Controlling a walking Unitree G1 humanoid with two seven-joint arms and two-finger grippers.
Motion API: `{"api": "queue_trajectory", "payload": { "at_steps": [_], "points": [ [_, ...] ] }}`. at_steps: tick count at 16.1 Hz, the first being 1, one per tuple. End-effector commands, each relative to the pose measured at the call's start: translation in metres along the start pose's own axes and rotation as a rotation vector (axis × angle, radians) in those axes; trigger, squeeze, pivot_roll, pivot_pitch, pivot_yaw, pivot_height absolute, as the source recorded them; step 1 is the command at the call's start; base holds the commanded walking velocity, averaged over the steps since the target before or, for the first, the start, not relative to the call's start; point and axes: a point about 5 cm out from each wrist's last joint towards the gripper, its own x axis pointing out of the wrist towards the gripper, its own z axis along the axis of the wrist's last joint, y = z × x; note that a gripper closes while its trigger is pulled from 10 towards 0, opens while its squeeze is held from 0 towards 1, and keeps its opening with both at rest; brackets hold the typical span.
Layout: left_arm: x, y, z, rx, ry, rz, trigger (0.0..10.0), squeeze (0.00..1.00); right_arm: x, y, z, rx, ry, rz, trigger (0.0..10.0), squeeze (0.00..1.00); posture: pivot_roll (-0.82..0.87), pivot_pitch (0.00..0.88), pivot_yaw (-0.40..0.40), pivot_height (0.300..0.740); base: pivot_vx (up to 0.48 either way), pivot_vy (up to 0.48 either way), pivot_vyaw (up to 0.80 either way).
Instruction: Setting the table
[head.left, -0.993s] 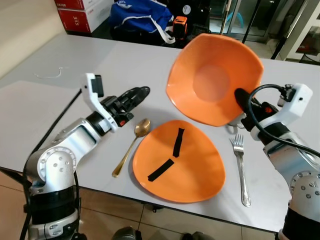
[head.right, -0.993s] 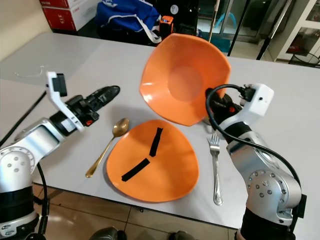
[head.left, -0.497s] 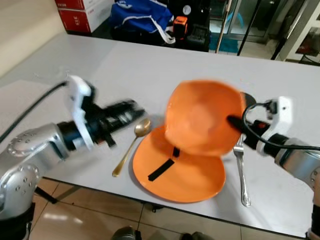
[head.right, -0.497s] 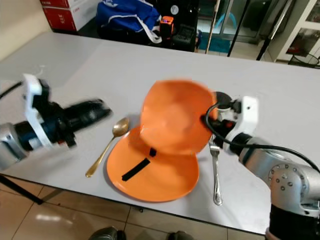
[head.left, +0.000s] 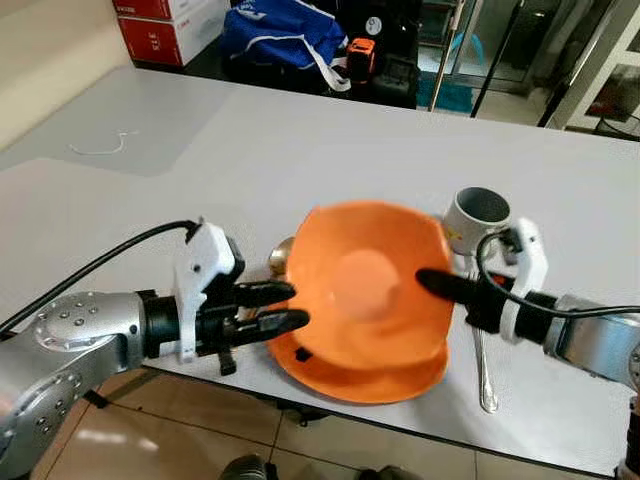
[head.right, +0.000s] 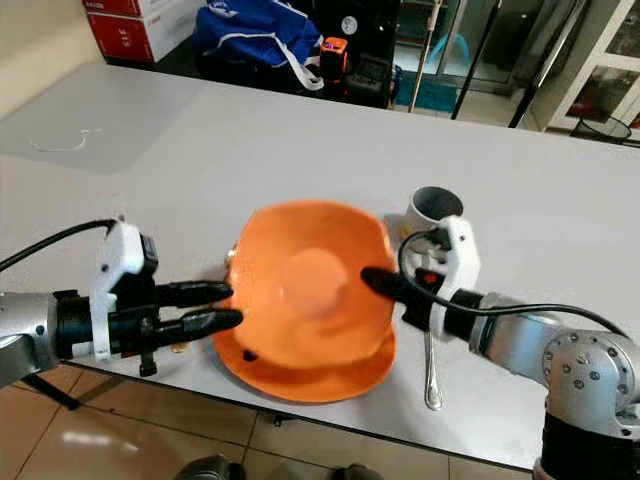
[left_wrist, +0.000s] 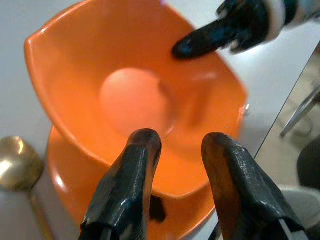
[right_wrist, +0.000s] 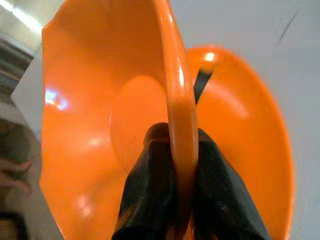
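On or above table (head.left: 250, 150): one bowl (head.left: 370, 280), one plate (head.left: 370, 372), one cup (head.left: 476, 218), one fork (head.left: 484, 370), one spoon.

Beyond the far edge of the white table (head.left: 300, 130) you'll see a blue bag (head.left: 283, 30), red-and-white boxes (head.left: 160, 25) to its left, and an orange-black device (head.left: 361, 52) just right of the bag.

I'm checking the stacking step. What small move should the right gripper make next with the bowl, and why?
Probably lower and level it onto the plate: the right gripper pinches the rim of the orange bowl, which is still held tilted above the orange plate. The left gripper waits open at the opposite rim.
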Motion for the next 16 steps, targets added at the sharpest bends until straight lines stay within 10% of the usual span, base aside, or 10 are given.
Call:
{"api": "queue_trajectory", "payload": {
  "at_steps": [1,4,5,6,9,11,16],
  "points": [
    [0.000,0.000,-0.003,0.015,0.021,0.001,10.0,0.00,-0.004,0.003,0.003,-0.003,-0.011,0.016,10.0,0.00,0.00,0.062,-0.036,0.740,0.000,0.000,0.00],
    [-0.002,0.003,-0.004,0.047,0.044,0.018,10.0,0.00,-0.003,0.003,-0.001,0.014,0.021,0.006,10.0,0.00,0.00,0.062,-0.036,0.740,0.000,0.000,0.00],
    [-0.002,0.003,-0.004,0.054,0.051,0.017,10.0,0.00,-0.003,0.002,-0.003,0.025,0.038,0.002,10.0,0.12,0.00,0.064,-0.037,0.740,0.000,0.000,0.00],
    [-0.002,0.004,-0.004,0.060,0.056,0.017,10.0,0.00,-0.004,0.003,-0.005,0.038,0.051,0.008,10.0,0.64,0.00,0.063,-0.037,0.740,0.000,0.000,0.00],
    [-0.001,0.004,-0.005,0.070,0.060,0.011,10.0,0.00,-0.003,0.003,-0.007,0.058,0.066,0.019,10.0,0.64,0.00,0.062,-0.036,0.740,0.000,0.000,0.00],
    [0.000,0.004,-0.005,0.073,0.061,0.010,10.0,0.00,-0.002,0.002,-0.010,0.070,0.078,0.009,10.0,1.00,0.00,0.063,-0.037,0.740,0.000,0.000,0.00],
    [0.000,0.008,-0.007,0.082,0.077,0.028,10.0,0.00,0.005,-0.005,-0.008,0.128,0.028,-0.051,10.0,1.00,0.00,0.062,-0.032,0.740,0.000,0.000,0.00]
  ]
}}
